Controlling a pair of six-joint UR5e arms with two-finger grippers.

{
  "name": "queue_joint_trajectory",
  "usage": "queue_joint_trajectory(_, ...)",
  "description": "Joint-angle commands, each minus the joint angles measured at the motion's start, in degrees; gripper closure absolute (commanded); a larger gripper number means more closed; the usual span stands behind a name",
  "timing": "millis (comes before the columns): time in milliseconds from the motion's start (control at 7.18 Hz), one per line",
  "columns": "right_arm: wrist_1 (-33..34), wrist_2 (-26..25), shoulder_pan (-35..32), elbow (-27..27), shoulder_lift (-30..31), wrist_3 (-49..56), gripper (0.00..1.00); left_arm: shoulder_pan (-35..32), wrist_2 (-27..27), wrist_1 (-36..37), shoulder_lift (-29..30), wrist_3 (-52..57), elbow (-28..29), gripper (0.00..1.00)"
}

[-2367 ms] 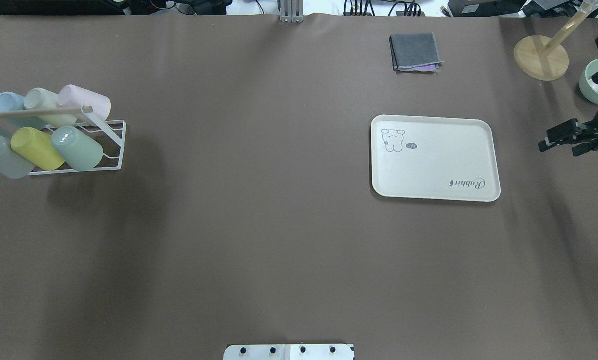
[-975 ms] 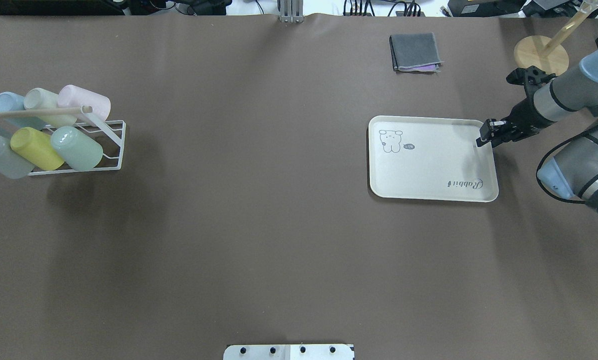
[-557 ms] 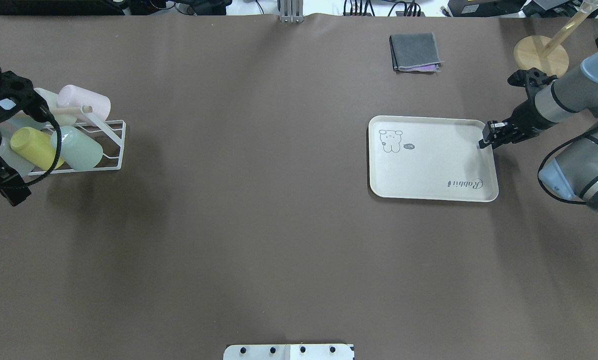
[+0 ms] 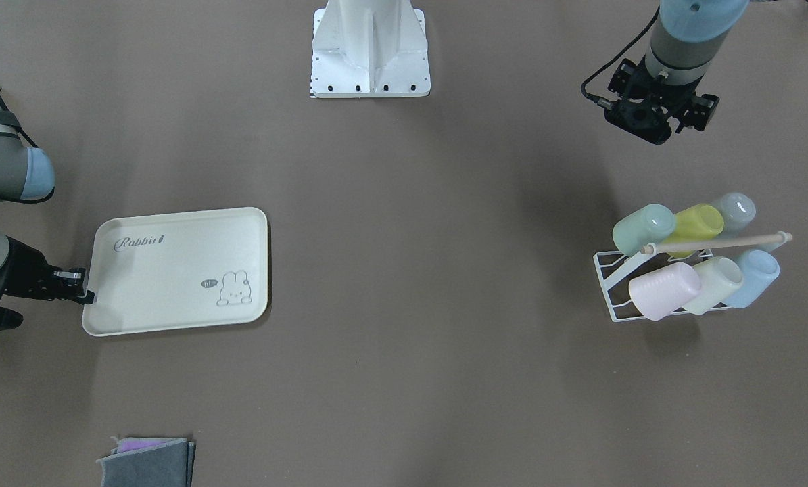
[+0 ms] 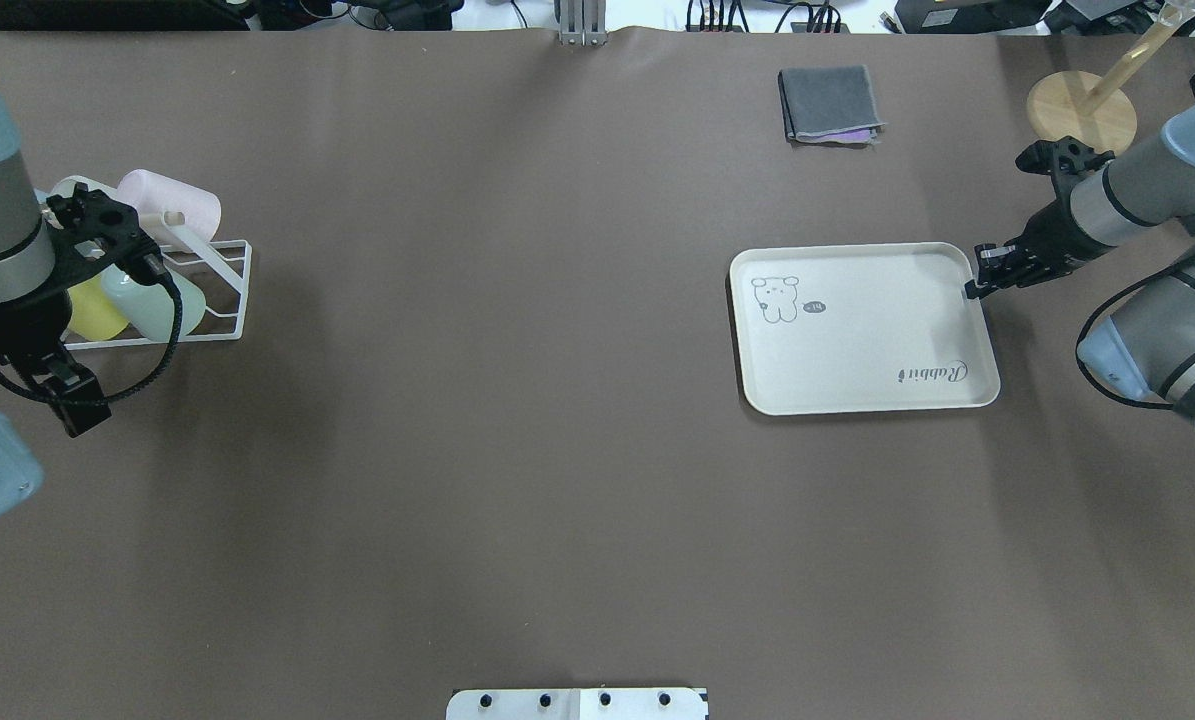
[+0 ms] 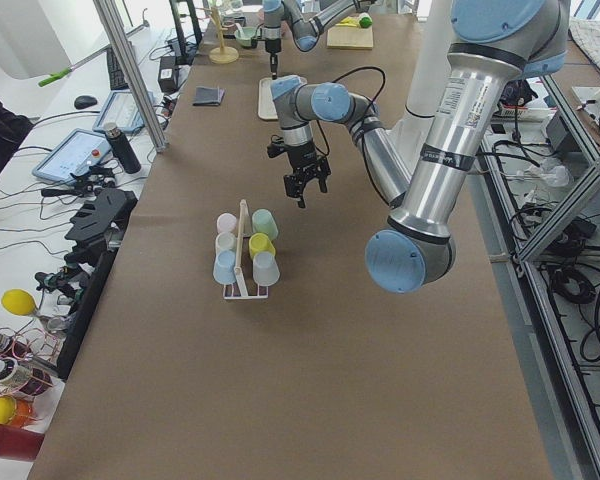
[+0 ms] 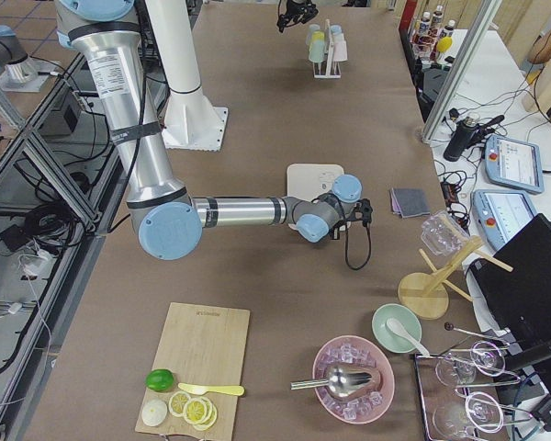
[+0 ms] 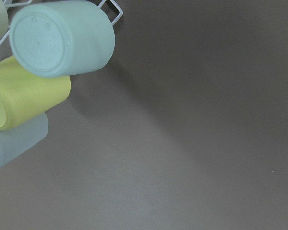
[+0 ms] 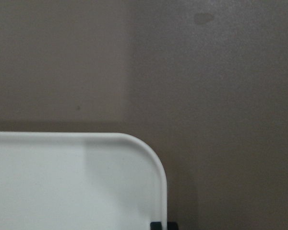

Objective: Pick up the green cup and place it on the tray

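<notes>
The green cup (image 4: 644, 228) rests tilted, base outward, on a white wire rack (image 4: 606, 281), touching the yellow-green cup (image 4: 698, 222) and well apart from the tray (image 4: 174, 270). As small matte plastic it is probably light, stiff and not very slippery, so a pinch across its side wall near the base looks safest. The left gripper (image 4: 657, 125) hovers near the rack, and its fingers are spread wide. The right gripper (image 4: 82, 295) pinches the tray's rim with its fingers narrow.
</notes>
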State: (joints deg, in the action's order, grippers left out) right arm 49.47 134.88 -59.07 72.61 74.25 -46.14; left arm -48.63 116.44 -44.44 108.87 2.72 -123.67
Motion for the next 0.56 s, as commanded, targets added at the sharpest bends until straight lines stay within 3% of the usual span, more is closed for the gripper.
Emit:
queue_joint_trajectory(0, 0.1, 1.2, 0.1, 0.1, -0.5, 0.0, 1.0, 3.1, -8.2, -8.0, 0.1, 0.0, 1.4, 0.02)
queue_joint_trajectory(139, 0.2, 2.6, 0.1, 0.3, -0.9, -0.1, 1.0, 5.5, -15.2, -10.7, -0.1, 0.1, 0.7, 0.02)
queue_joint_trajectory(278, 0.2, 3.1, 0.1, 0.5, -2.8, -4.3, 1.0, 8.8, -17.9, -12.7, -0.2, 0.0, 0.1, 0.02)
queue_joint_trajectory(418, 1.2, 3.8, 1.6, 0.8, -6.3, -10.7, 1.0, 13.0, -24.1, -12.8, -1.0, 0.1, -1.1, 0.02)
